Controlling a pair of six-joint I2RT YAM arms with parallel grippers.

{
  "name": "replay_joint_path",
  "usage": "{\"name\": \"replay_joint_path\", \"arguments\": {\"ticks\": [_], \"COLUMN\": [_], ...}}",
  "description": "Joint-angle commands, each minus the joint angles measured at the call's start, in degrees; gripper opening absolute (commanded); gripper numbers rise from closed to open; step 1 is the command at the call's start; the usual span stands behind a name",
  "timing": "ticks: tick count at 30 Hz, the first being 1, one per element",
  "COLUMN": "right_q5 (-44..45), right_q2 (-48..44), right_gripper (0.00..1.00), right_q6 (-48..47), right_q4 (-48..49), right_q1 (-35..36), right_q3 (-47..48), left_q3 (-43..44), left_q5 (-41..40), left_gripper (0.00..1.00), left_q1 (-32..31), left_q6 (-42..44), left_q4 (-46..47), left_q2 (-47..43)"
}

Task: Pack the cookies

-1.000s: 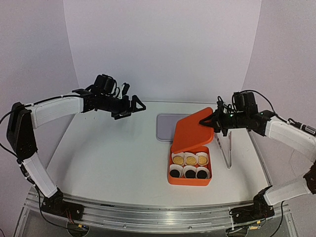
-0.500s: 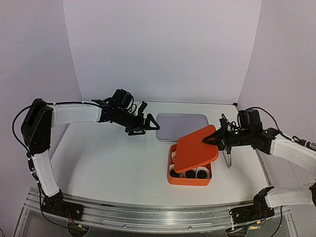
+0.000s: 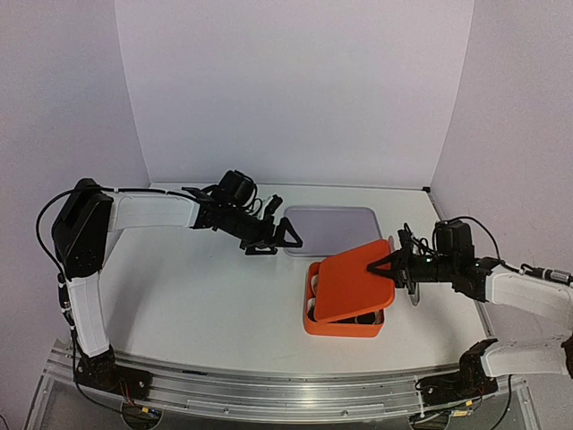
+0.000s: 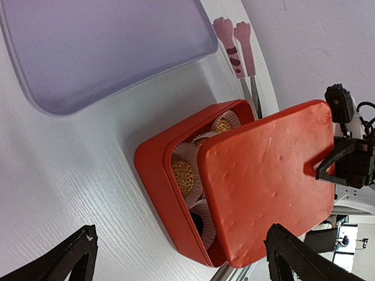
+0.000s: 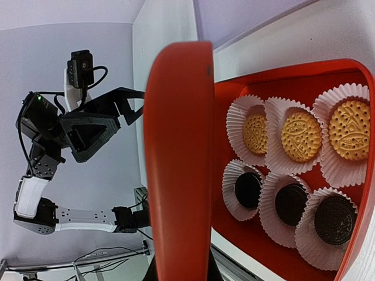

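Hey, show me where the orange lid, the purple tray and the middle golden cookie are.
orange lid [image 3: 352, 285]: top external view, centre of its top face.
purple tray [image 3: 327, 228]: top external view, bare middle of its floor.
middle golden cookie [image 5: 300, 136]: right wrist view, centre of its patterned face.

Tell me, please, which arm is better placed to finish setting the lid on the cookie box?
Right. The right gripper is shut on the orange lid, tilted over the box of cookies. The left gripper is open, empty, away near the purple tray.
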Motion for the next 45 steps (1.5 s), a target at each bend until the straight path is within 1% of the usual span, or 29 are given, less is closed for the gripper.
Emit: {"name": "replay_joint_path", "arguments": {"ticks": [1,6,11,15,19,23,28,34,38,42,44,45], "right_q5": [-1.72,-1.89,-3.89,-4.26,-5.09,-4.73,-5.48,-3.05,-2.98,-2.35,-1.55,-1.62], "right_q2": [-0.39,0.88,3.64,5.02,5.87,4.5,5.44,6.33,6.85,4.72,3.32,2.95], "right_gripper": [0.0,0.0,0.0,0.04,0.12,0.24,0.29,0.29,0.28,0.23,0.19,0.19], "right_q6": [2.75,2.85,6.14,5.99,6.6,6.38,7.37,8.95,11.09,12.77,14.22,14.67], "right_q4": [10.72,14.59,23.35,24.27,25.05,25.03,25.03,24.97,24.94,24.94,24.94,24.98], "right_q1": [-1.34,-2.2,-3.4,-4.49,-5.27,-6.23,-6.67,-7.68,-8.59,-8.69,-8.69,-8.73], "right_q3": [-3.29,-5.47,-8.3,-9.62,-10.48,-11.39,-12.13,-12.64,-13.2,-13.2,-13.54,-13.75], "left_q3": [1.48,1.73,1.68,1.99,2.53,3.31,4.0,4.46,4.42,4.19,4.11,4.13], "left_q5": [1.64,3.22,3.93,4.05,4.38,4.62,4.69,4.87,4.89,4.85,4.87,5.08], "left_gripper": [1.0,1.0,1.0,1.0,1.0,1.0,1.0,1.0,1.0,1.0,1.0,1.0], "left_q1": [-0.27,-0.32,-0.52,-0.67,-0.67,-0.76,-0.76,-0.83,-1.0,-1.19,-1.2,-1.24], "left_q6": [-0.68,-0.89,-1.25,-1.21,-0.94,-0.91,-0.84,-1.17,-1.25,-1.26,-1.43,-1.57], "left_q4": [3.17,4.24,4.96,5.0,4.78,4.47,3.91,3.87,3.97,3.99,4.11,4.26], "left_q2": [-0.41,0.68,1.56,1.82,2.26,2.92,3.36,3.65,3.61,3.64,3.74,3.79]}}
